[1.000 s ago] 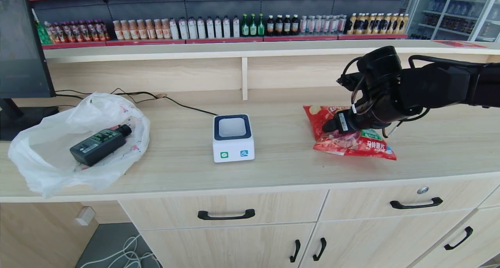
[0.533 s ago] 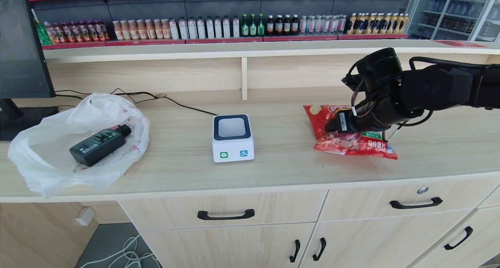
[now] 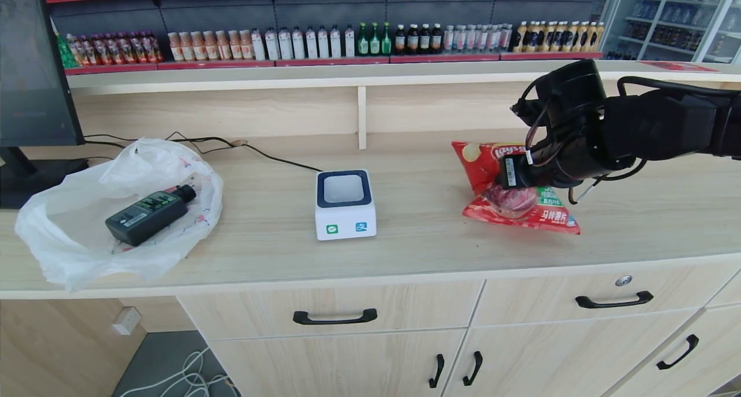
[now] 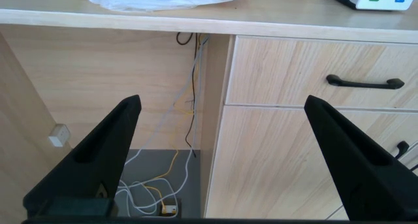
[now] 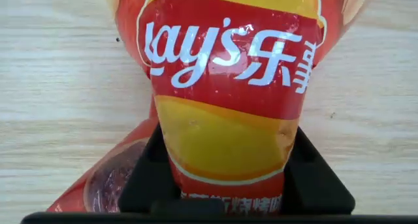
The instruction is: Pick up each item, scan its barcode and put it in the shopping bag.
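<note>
Left gripper (image 4: 222, 159), nearest, below the desk's front edge: fingers (image 4: 98, 165) wide apart, nothing between them. On the desk (image 3: 405, 246), right of centre, the chip bag (image 3: 524, 212): long axis runs from near right to far left, its far end tipped upward and the near edge low at the desk surface. Right gripper (image 3: 512, 180) grips it across the waist (the foil bulges between the two fingers (image 5: 140, 178)). Scanner (image 3: 345, 203) at centre, well apart from it. Shopping bag (image 3: 63, 223) at far left, with a dark bottle (image 3: 147, 209) lying inside. Drinks shelves (image 3: 347, 38) behind.
</note>
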`<state>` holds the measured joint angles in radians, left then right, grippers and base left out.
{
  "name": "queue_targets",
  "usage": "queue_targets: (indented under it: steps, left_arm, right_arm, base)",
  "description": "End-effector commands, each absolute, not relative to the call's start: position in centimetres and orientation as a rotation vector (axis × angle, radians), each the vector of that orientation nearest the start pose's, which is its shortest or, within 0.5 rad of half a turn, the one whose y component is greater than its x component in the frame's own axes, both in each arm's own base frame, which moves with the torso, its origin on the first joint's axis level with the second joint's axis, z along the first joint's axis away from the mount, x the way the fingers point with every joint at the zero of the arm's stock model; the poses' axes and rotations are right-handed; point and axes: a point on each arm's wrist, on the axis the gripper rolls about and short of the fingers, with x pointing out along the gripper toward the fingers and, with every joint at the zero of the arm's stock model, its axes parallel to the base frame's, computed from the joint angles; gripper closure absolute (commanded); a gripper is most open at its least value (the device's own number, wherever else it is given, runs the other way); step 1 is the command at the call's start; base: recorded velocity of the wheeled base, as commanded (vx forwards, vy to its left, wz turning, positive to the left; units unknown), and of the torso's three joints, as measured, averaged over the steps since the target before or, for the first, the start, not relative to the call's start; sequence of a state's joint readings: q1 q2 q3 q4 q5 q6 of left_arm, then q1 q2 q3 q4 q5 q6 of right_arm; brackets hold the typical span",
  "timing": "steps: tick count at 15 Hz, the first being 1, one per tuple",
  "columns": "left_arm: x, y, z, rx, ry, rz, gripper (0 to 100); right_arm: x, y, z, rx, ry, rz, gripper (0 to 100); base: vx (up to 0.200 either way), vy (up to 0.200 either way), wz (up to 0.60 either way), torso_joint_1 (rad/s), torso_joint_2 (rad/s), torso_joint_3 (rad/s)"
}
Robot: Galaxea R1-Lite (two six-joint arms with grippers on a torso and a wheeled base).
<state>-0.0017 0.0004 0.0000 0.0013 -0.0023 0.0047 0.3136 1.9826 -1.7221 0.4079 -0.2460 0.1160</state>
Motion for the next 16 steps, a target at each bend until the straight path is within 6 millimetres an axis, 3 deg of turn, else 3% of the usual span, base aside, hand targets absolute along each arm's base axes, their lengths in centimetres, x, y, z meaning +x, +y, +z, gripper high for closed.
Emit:
queue_targets:
  steps: [1, 4, 9, 13, 16]
  left_arm:
    - [-2.3, 0.0, 7.5, 0.005, 0.002, -0.003, 0]
    - [-2.3, 0.0, 7.5, 0.005, 0.002, -0.005, 0]
    - [-2.3, 0.0, 7.5, 0.005, 0.002, -0.005, 0]
    - [-2.3, 0.0, 7.5, 0.006, 0.002, -0.005, 0]
    - [-2.3, 0.0, 7.5, 0.005, 0.002, -0.005, 0]
  right_arm:
    - [37.2, 11.5, 24.4, -0.064, 0.613, 0.031, 100]
    - [36.6, 11.3, 25.7, -0.046, 0.553, 0.037, 100]
    - [32.9, 10.6, 29.1, 0.001, 0.438, 0.088, 100]
    - [27.3, 9.8, 30.5, 0.027, 0.368, 0.181, 100]
    - [22.8, 9.7, 29.7, 0.047, 0.301, 0.324, 100]
  base:
    - [0.0, 0.0, 0.0, 0.0, 0.0, 0.0]
    - [0.0, 0.0, 0.0, 0.0, 0.0, 0.0]
    - [0.0, 0.0, 0.0, 0.0, 0.0, 0.0]
    - [0.0, 0.0, 0.0, 0.0, 0.0, 0.0]
    - [0.0, 0.0, 0.0, 0.0, 0.0, 0.0]
